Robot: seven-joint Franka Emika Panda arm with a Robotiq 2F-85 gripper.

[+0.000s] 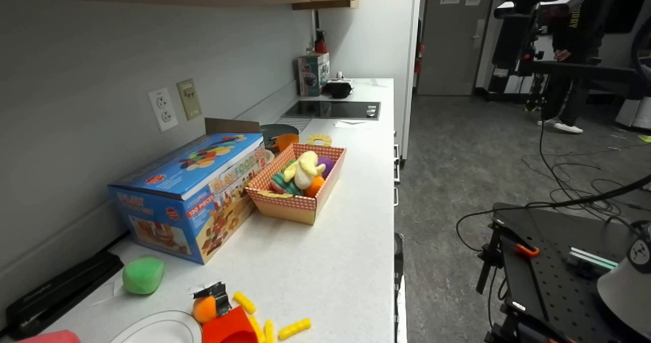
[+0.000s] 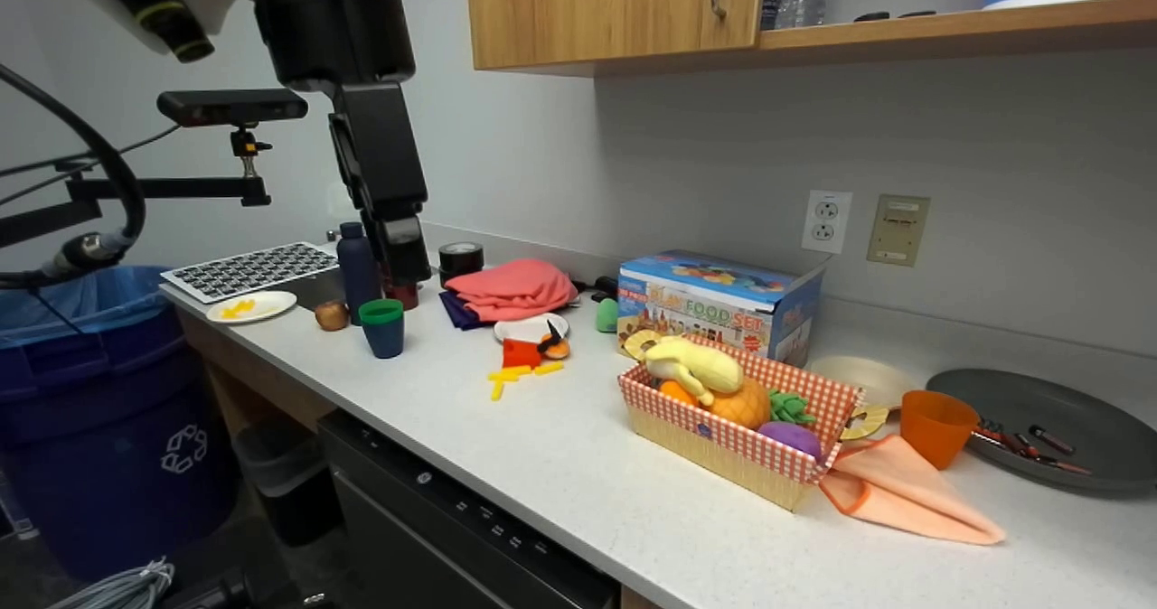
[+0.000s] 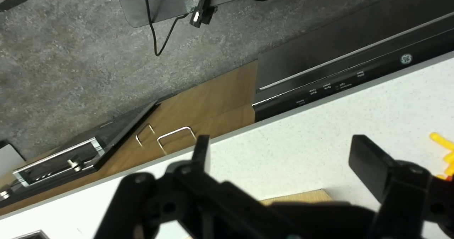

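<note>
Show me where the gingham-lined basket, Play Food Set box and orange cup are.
Gingham-lined basket [image 2: 714, 458]: in an exterior view, tan front wall.
Play Food Set box [image 2: 705, 312]: in an exterior view, printed side.
Orange cup [image 2: 936, 428]: in an exterior view, outer wall.

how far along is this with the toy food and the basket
Apparently done: the yellow banana-like toy, toy pineapple and purple toy lie in the basket.
In hand: nothing; the gripper hangs open and empty above the counter.
Perhaps left: the yellow sticks and red container lie outside the basket, on the counter.
</note>
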